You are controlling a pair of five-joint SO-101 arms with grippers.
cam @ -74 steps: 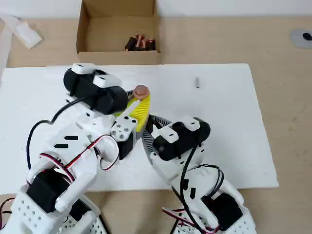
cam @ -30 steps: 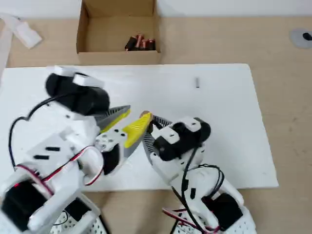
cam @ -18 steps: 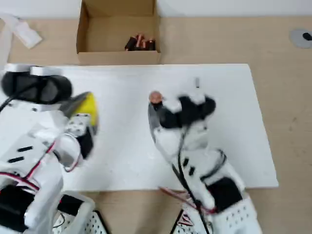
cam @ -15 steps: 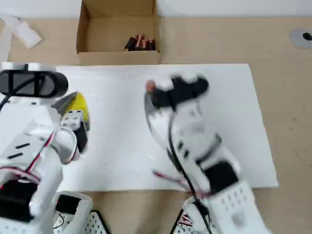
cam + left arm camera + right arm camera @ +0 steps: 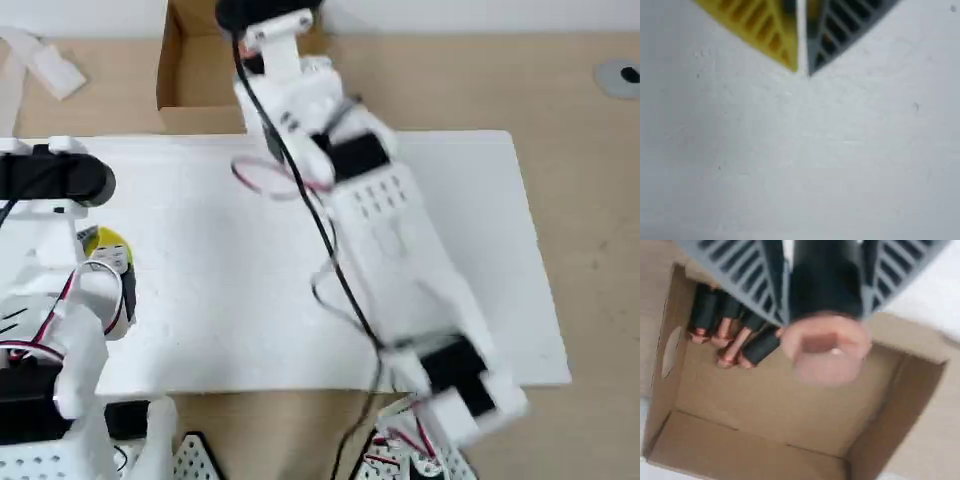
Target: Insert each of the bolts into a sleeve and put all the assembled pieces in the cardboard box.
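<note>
One assembled piece [image 5: 826, 345], a black sleeve with the copper bolt head showing, is clamped in the jaws of the right arm [image 5: 380, 200]. It hangs above the open box [image 5: 765, 405], which sits at the upper left of the high view. Several finished pieces [image 5: 732, 335] lie together in one corner of the box floor. The left arm [image 5: 60, 250] stands at the left edge of the high view, its jaws pressed together on nothing, low over the white surface [image 5: 800, 165]. The step in hand looks like the drop-off, since the piece is over the box mouth. The next move, as I judge it, is to part the right jaws, perhaps after lowering a little, so the piece falls inside the walls and not on the rim.
</note>
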